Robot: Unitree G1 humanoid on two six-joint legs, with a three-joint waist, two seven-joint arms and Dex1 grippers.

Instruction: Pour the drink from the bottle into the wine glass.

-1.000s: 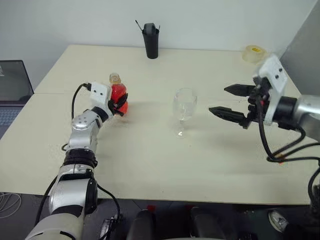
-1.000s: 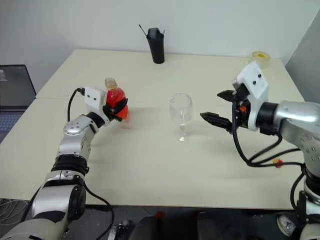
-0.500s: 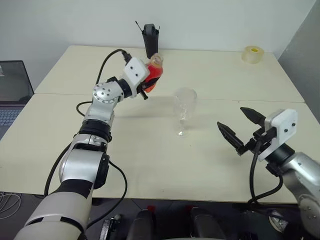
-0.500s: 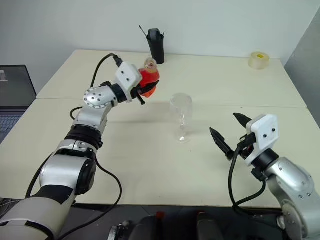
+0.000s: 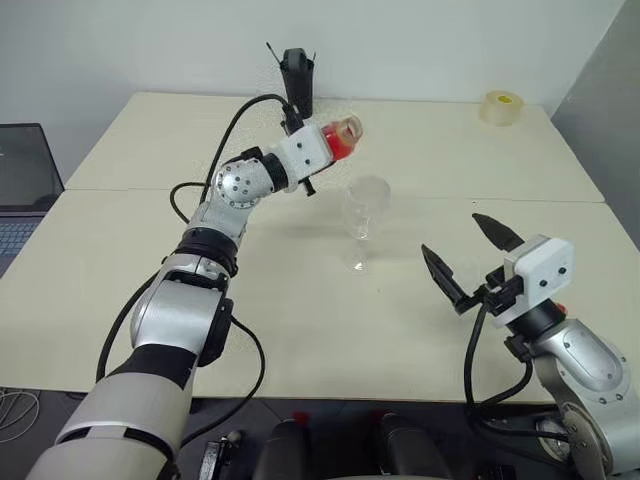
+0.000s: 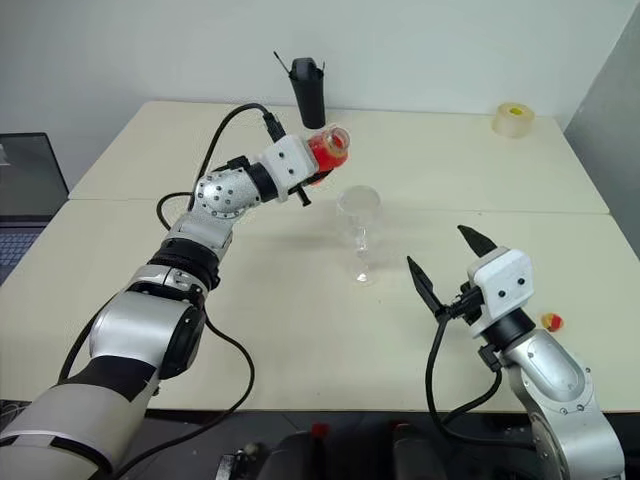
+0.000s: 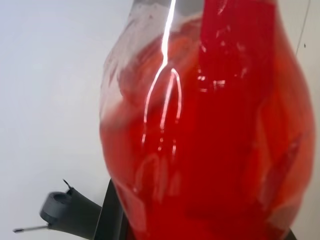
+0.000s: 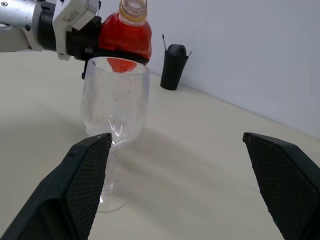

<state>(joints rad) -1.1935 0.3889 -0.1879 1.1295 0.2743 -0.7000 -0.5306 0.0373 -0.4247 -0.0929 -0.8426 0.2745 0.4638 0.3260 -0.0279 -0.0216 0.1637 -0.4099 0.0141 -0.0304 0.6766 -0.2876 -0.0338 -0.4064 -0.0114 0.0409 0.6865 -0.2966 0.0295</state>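
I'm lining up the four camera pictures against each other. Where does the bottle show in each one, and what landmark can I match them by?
Left eye view: bottle tipped over, upper centre, in the left gripper.
Right eye view: bottle upper centre, above the wine glass.
Left wrist view: bottle close up, red drink inside.
Right wrist view: bottle at top, behind the glass.
Shared landmark: the black holder.

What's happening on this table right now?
The robot's left tool is shut on the bottle of red drink, held tilted in the air beside the wine glass, its open mouth toward the glass. The glass looks empty and stands upright on the table. The right tool hangs open, apart from the glass.
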